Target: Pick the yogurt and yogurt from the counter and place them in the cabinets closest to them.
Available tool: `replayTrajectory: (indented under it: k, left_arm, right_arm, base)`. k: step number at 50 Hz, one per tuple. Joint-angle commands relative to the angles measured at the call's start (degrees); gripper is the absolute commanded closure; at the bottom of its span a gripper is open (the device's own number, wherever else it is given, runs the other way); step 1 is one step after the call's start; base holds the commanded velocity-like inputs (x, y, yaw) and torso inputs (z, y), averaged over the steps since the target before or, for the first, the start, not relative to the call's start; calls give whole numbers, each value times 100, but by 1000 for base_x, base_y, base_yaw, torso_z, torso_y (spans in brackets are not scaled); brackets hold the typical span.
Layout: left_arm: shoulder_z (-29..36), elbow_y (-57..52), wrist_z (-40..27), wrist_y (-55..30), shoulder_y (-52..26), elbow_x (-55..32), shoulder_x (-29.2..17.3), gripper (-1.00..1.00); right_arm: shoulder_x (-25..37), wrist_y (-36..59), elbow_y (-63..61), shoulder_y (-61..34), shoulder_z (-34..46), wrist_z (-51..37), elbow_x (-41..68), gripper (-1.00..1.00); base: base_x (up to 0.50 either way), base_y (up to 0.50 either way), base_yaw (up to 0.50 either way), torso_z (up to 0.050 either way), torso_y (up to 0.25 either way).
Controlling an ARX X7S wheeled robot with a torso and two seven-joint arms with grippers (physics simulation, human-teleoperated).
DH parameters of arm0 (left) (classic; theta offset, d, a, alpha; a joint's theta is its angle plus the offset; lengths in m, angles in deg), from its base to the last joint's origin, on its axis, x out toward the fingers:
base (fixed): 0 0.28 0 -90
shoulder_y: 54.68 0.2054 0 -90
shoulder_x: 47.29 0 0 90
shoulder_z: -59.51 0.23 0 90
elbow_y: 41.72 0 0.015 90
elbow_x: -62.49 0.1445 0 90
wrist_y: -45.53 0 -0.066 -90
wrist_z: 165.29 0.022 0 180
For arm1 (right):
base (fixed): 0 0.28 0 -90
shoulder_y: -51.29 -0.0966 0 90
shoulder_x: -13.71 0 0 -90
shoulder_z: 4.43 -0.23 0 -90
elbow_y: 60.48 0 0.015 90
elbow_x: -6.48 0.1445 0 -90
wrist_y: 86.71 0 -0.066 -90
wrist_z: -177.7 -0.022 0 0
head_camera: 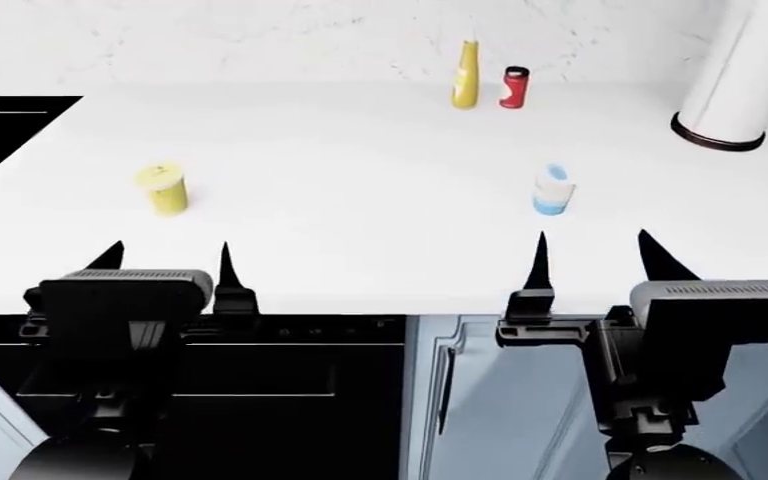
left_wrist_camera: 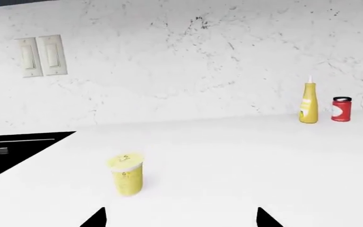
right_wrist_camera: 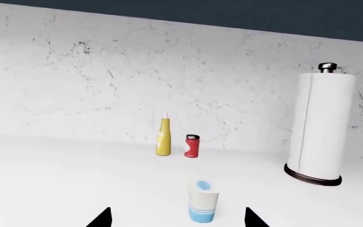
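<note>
The yellow yogurt cup (head_camera: pixel 163 189) stands upright on the white counter (head_camera: pixel 344 180) at the left; it also shows in the left wrist view (left_wrist_camera: pixel 126 174). The white and light-blue yogurt cup (head_camera: pixel 554 190) stands at the right, also in the right wrist view (right_wrist_camera: pixel 203 201). My left gripper (head_camera: pixel 168 257) is open and empty, near the counter's front edge, short of the yellow cup. My right gripper (head_camera: pixel 592 250) is open and empty, just short of the blue cup, which lies a little to the right of its centre line.
A yellow squeeze bottle (head_camera: pixel 466 76) and a red can (head_camera: pixel 515 88) stand at the back by the wall. A paper towel roll (head_camera: pixel 739 75) stands at the back right. The black sink cut-out (head_camera: pixel 4 130) is at the far left. Cabinet fronts lie below the counter edge.
</note>
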Motion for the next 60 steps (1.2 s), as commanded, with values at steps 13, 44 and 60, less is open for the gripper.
replayTrajectory:
  k: [13, 44, 60]
  left_arm:
    - [22, -252, -102, -91, -44, -67, -67, -100]
    - [20, -361, -199, -209, -105, -141, -188, -100]
    - [-20, -324, -234, -55, 13, -151, -246, -100]
  right_arm:
    - [75, -95, -73, -7, -66, -59, 145, -100]
    - [207, 283, -368, -243, -47, -212, 234, -100]
    - [153, 370, -344, -238, -103, -332, 315, -100]
  base:
    - [395, 0, 0, 50, 0]
    - [394, 0, 0, 38, 0]
    - [73, 0, -119, 0, 0]
